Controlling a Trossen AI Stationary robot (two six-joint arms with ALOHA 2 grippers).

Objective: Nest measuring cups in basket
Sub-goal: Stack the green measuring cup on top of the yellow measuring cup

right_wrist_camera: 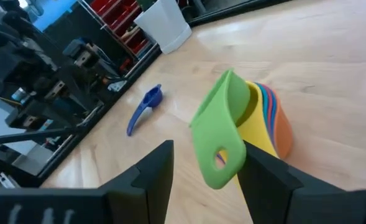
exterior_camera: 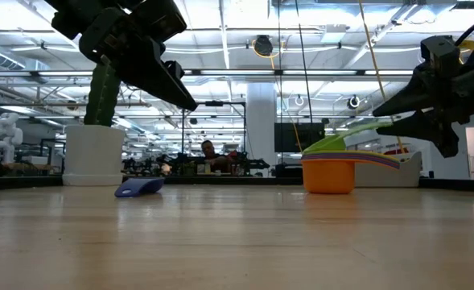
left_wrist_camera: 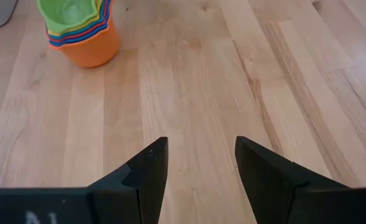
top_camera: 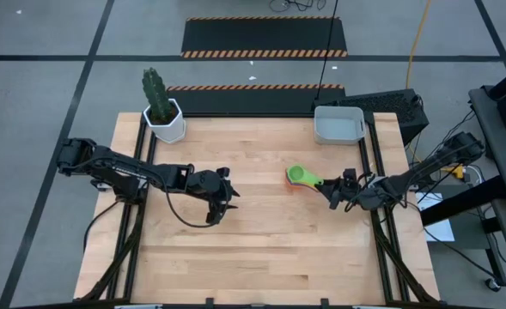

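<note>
A nested stack of measuring cups [top_camera: 299, 176] stands on the table's right half. The orange cup [exterior_camera: 328, 176] is at the bottom and the green one [left_wrist_camera: 68, 11] on top, with red, light blue and yellow rims between. A dark blue cup [right_wrist_camera: 145, 106] lies alone on the wood [exterior_camera: 139, 187]. My right gripper [top_camera: 332, 193] is open, its fingers either side of the green handle [right_wrist_camera: 219, 149], which sticks out of the stack. My left gripper [top_camera: 218, 196] is open above bare wood [left_wrist_camera: 201, 168], left of the stack. The grey basket [top_camera: 338, 125] sits at the far right corner.
A white hexagonal pot with a cactus [top_camera: 163, 116] stands at the table's far left corner. Bare wood lies between the two grippers and across the near half of the table [top_camera: 261, 257]. Dark frame rails run along the left and right table edges.
</note>
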